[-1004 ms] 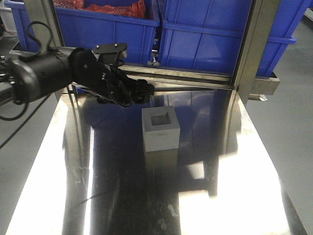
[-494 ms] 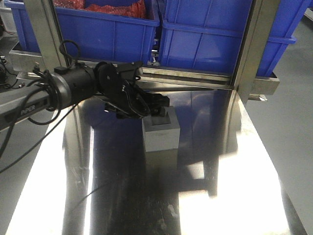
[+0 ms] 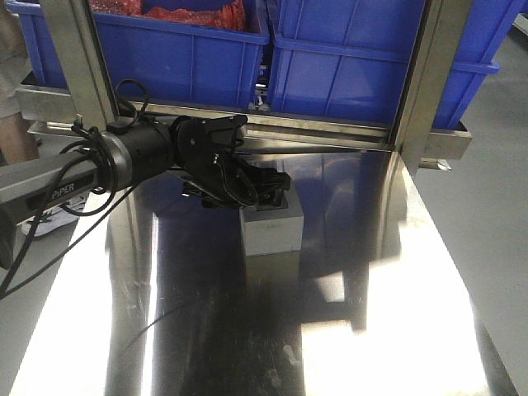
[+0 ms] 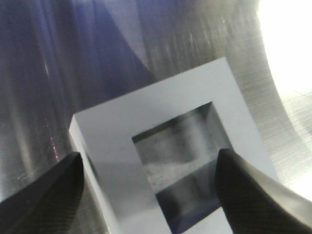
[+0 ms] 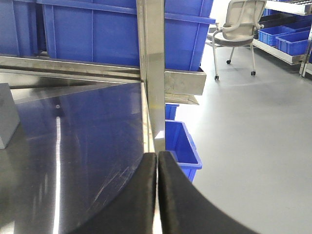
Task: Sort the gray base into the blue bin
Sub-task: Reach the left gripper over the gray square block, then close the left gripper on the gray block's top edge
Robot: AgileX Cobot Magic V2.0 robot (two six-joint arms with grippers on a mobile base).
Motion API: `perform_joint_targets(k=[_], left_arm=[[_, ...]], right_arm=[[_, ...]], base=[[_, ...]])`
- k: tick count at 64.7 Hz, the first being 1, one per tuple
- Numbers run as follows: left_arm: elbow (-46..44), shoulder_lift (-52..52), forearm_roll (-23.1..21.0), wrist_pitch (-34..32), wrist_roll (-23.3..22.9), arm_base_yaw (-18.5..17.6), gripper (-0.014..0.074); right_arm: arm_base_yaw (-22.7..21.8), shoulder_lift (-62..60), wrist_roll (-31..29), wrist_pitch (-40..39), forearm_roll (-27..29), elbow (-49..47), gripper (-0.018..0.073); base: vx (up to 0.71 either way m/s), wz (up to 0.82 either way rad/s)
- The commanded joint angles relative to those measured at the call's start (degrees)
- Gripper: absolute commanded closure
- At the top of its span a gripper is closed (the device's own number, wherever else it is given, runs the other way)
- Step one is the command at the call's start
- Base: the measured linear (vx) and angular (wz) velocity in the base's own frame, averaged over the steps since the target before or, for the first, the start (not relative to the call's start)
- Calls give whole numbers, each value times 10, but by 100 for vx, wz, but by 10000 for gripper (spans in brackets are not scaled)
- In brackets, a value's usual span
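Note:
The gray base (image 3: 271, 224) stands on the steel table (image 3: 206, 330) with its square recess facing up. My left gripper (image 3: 272, 191) hangs over its top back edge. In the left wrist view the gray base (image 4: 122, 131) fills the middle and the left gripper (image 4: 148, 161) is open. One of its fingers (image 4: 48, 195) is outside the block's left side and the other finger (image 4: 258, 195) is over the recess's right side. Two large blue bins (image 3: 355, 74) sit on the rack behind. My right gripper (image 5: 157, 163) is shut on nothing at the table's right edge.
The left back bin (image 3: 181, 49) holds red items. Steel uprights (image 3: 421, 82) and a crossbar (image 3: 313, 132) fence the table's back. Beside the table, on the floor, sits a small blue bin (image 5: 181, 146), and farther off an office chair (image 5: 239, 24).
The left arm has swung right across the back of the table, and its open gripper now sits over the gray base. The base has not moved.

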Motion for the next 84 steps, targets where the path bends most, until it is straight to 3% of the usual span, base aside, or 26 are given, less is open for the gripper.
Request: perform_joint_targets(k=[1,38,50,68,84], left_arm=[[-18,-36,3,-29,2,-2,83],[-18,-25,17,-12,2,-3,105],[-18,-25,17,-14,2,-4,203],[-18,-25,18,-12,2,-4,426],[-18,-26,23,-12,2,-4,457]], right_arm=[[0,0,-5,-43,-3,0,564],[0,0,-5,-43,-3,0,564],[0,0,-5,-43,-3,0,564],[0,0,-5,-43,-3,0,564],[0,0,-5,-43,-3,0,564]], base=[[0,0],[0,0],[0,0],[0,0],[0,0]])
